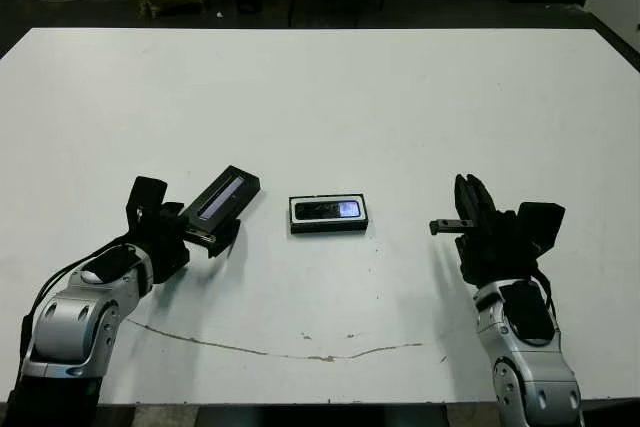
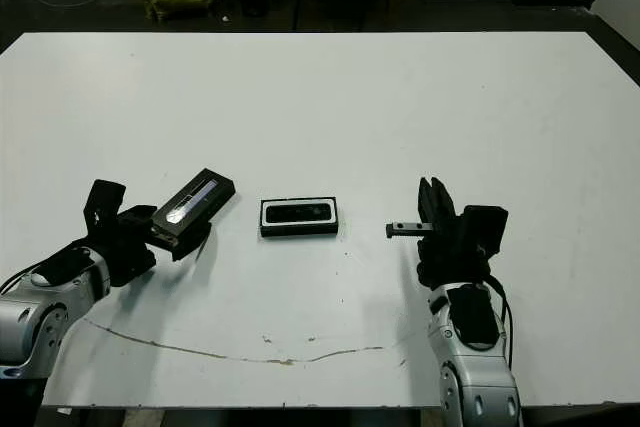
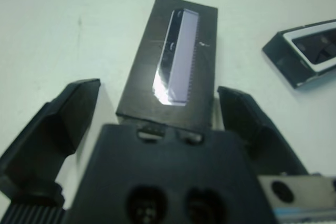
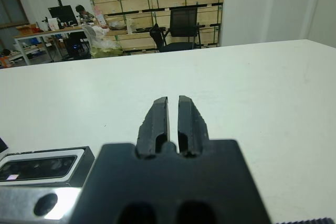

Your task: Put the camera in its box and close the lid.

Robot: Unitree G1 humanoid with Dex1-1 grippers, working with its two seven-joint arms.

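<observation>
Your left pincer (image 3: 157, 108) has its two black fingers (image 3: 63, 116) spread wide, and the lid (image 1: 226, 196) lies between them without either finger pressing its sides; its near end sits right at the pincer's body. In the head views the lid looks tilted, its far end low and aimed toward the middle of the table (image 1: 320, 97), with the pale stripe facing up. Its near end rests on the pincer, not on the table.

Just beyond the lid's far end, toward your right pincer, you find the box (image 1: 328, 213) lying flat on the table, apart from the lid. The camera (image 1: 327, 210) sits inside it, its dark face up within the white lining.

Your right pincer (image 4: 172, 116) is closed on nothing, its fingers nearly touching. The box lies well off to its inner side, toward your left arm.

In the right wrist view, a person (image 4: 83, 11) sits at a desk far beyond the table.
</observation>
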